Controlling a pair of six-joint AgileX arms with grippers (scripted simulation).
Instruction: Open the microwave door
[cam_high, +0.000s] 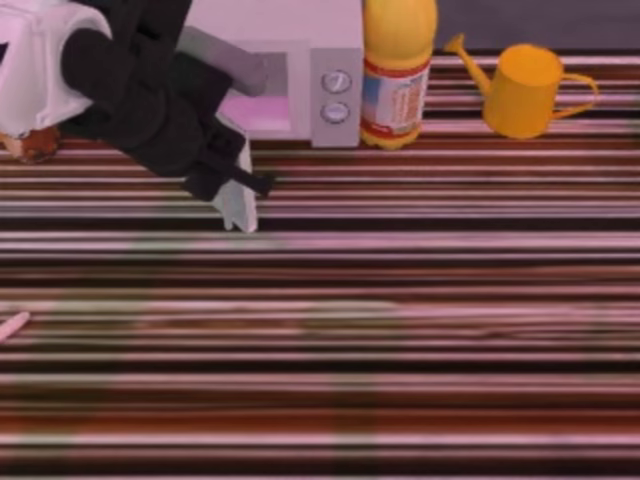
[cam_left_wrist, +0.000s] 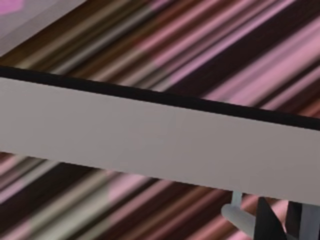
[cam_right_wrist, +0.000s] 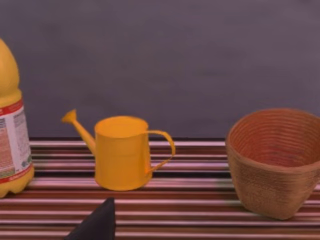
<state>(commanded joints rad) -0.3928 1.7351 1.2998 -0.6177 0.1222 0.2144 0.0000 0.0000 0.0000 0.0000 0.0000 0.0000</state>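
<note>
A: Striped table (cam_high: 400, 330); left end effector (cam_high: 238, 185) at the microwave door's (cam_high: 240, 205) free edge, grip state not discernible.

B: Microwave (cam_high: 320, 60) top-left; door swung outward toward near side. Right arm unseen.

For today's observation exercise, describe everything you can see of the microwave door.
The microwave door is a flat, pale grey-white panel, seen edge-on from above. It has swung well out from the microwave, so the pink-lit inside shows. In the left wrist view it is a broad grey band with a dark rim. The left gripper is right at its outer edge; whether it grips the door cannot be made out.
</note>
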